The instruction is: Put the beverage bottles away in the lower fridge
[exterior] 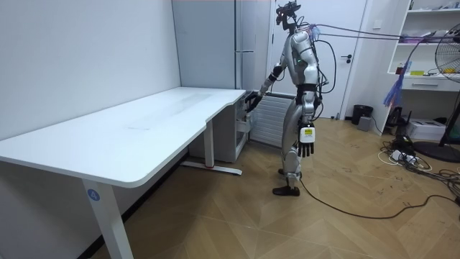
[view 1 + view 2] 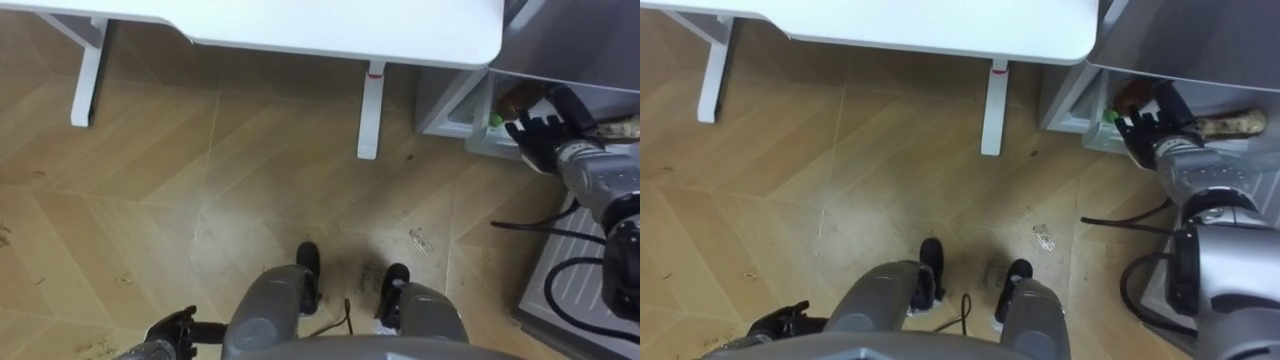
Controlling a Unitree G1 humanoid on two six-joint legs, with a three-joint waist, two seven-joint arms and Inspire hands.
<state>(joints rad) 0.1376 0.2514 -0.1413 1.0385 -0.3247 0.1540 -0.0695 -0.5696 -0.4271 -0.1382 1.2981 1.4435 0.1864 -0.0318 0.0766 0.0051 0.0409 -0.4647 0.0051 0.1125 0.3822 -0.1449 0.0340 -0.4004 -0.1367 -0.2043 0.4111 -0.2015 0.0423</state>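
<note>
**Entry: robot at the fridge [image 1: 213, 50].** We record it standing on the wood floor [image 2: 200, 200] at the end of the white desk [image 2: 300, 25], with its right arm reaching toward the grey unit.

**Writing and labels.** A round blue sticker [image 1: 93, 194] sits on the desk's near leg, and a red band [image 2: 375, 70] rings another leg. We find any print on them too small to read.

**Right hand [image 2: 545, 130].** It reaches into the fridge's open lower compartment [image 2: 462, 125]. The fingers are stretched and spread and the thumb is raised, and they wrap around nothing. The fingertips lie over the front lip of the white tray. We cannot tell whether they touch it.

**Drinks.** A brown rounded item [image 2: 518, 95] and a small green item [image 2: 495, 121] sit in that compartment, just beyond the fingertips. We cannot tell whether either is a drink.

**Left hand [image 1: 307, 147].** It hangs beside the thigh with loose fingers pointing down, and it is empty.
</note>
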